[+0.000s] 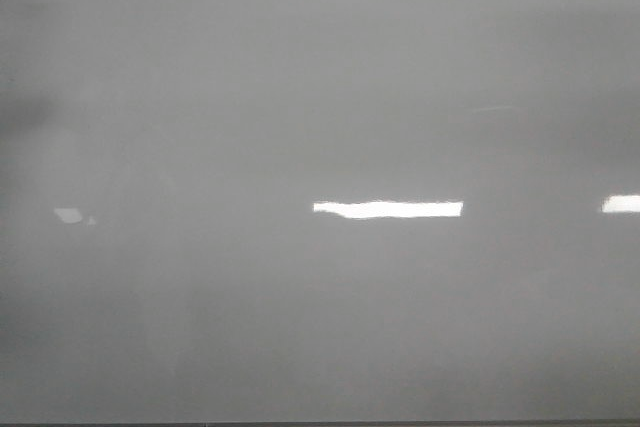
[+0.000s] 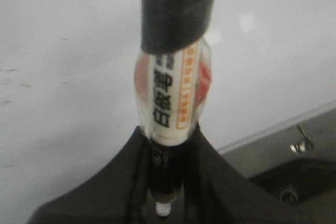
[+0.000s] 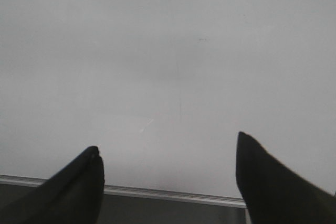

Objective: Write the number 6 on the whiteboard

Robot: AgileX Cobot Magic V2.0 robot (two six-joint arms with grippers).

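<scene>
The only writing in any view is on the marker [image 2: 170, 93] held in the left end effector [image 2: 165, 182]: its white label carries a column of bold black Chinese characters, of which 白板笔 can be made out. Beside that column, toward 3 o'clock, an orange strip bears small white print too blurred to read. The whiteboard [image 1: 320, 297] shows no readable mark in the front view, nor in the right wrist view.
</scene>
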